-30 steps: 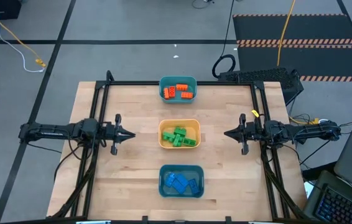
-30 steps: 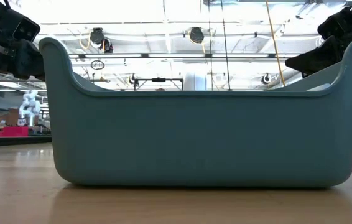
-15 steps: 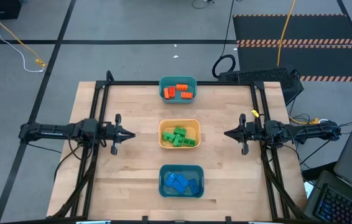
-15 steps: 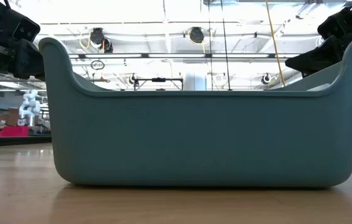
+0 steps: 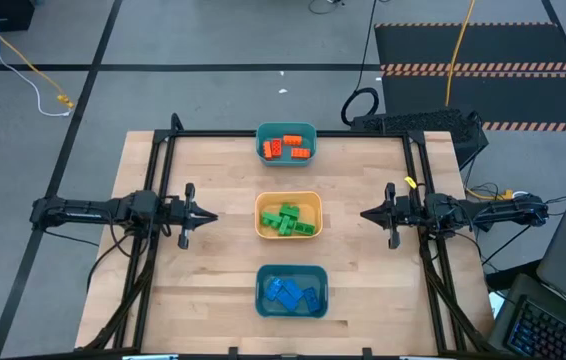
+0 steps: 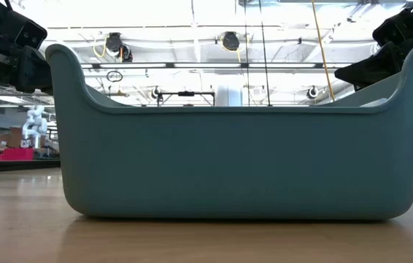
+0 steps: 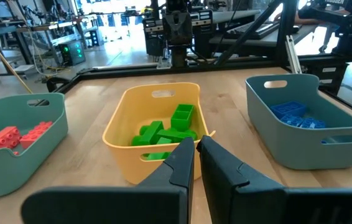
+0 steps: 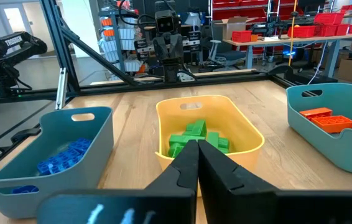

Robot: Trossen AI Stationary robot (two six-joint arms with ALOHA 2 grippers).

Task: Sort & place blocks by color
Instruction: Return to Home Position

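Overhead, sorted blocks [image 5: 288, 219] are seen, hidden low by a bin [image 6: 236, 161]; left end effector [image 5: 214, 215] and right end effector [image 5: 363, 214] are closed.

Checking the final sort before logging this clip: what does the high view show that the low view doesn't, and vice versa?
Only the high view shows inside the bins: orange blocks in one teal bin, green blocks in the yellow bin, blue blocks in the other teal bin, with the left gripper and right gripper flanking the yellow bin. Only the low view shows the room's ceiling lights. Both show a teal bin and parts of the dark arms.
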